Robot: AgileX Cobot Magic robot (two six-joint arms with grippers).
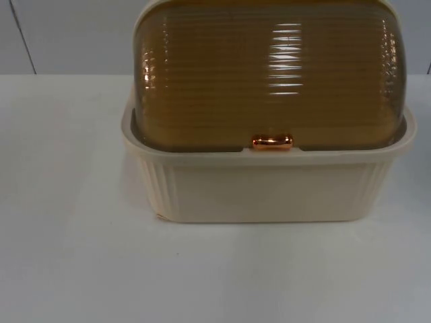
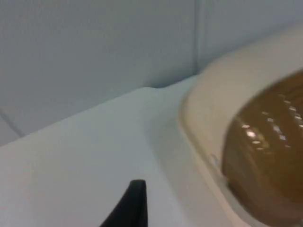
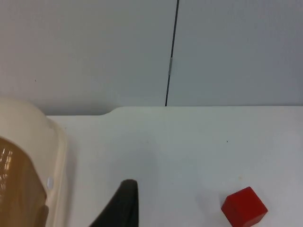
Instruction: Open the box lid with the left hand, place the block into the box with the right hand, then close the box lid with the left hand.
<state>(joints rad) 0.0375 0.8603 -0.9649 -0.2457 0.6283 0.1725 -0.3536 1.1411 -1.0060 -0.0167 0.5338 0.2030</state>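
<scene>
1. Top view. A cream box (image 1: pixel 269 188) stands on the white table (image 1: pixel 67 269). Its ribbed amber lid (image 1: pixel 269 74) is down, seated inside the rim, with a copper handle (image 1: pixel 272 142) at the middle of the front edge. The grey wall (image 1: pixel 67 33) runs behind.

2. Left wrist view. The left gripper (image 2: pixel 130 208) appears as one black fingertip over bare table, beside the box's end and apart from it. Whether its fingers are open or closed cannot be told. Part of the lid (image 2: pixel 270 156) and the cream rim (image 2: pixel 208 118) lie close by.

3. Right wrist view. The right gripper (image 3: pixel 120 205) likewise appears as one black fingertip over the table; its finger state cannot be told. The red block (image 3: pixel 244 206) sits on the table, beside the fingertip but not touching it, and outside the box (image 3: pixel 52 156), which stands on the fingertip's other side.

4. Progress. Judged from these views, no step is done: the lid is shut and the block is outside. Opening, placing and closing all remain.
</scene>
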